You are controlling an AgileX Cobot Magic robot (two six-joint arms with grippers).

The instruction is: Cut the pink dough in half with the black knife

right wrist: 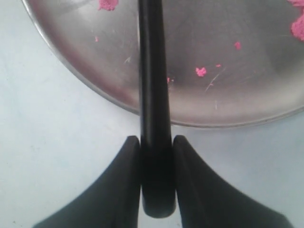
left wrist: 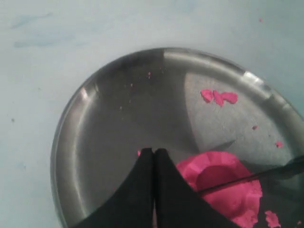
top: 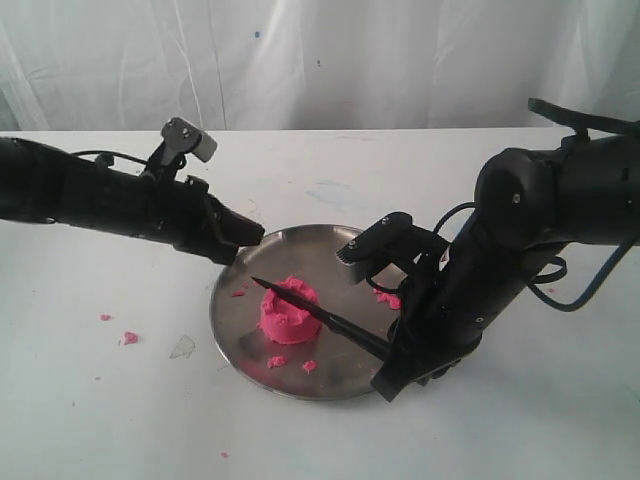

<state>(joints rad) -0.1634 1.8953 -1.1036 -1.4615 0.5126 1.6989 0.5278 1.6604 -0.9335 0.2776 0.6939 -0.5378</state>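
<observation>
The plate (top: 300,245) sits mid-worktop (top: 100,420), with the dough (top: 285,320) in it. The knife (top: 330,320) crosses over the dough, tip leftward, handle in the right tool (top: 395,365). Crumbs (top: 130,338) lie left of the plate.

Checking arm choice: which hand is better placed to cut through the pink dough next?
Right. The right hand grips the black knife, blade across the pink dough. The left hand is shut, empty, over the metal plate.

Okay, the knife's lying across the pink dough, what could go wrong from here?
The right end effector grips the black knife only at the handle's end, so pressing down may twist the blade in its grip. Nothing seems to hold the metal plate: the left end effector is shut near the pink dough, so plate and dough might slide.
</observation>
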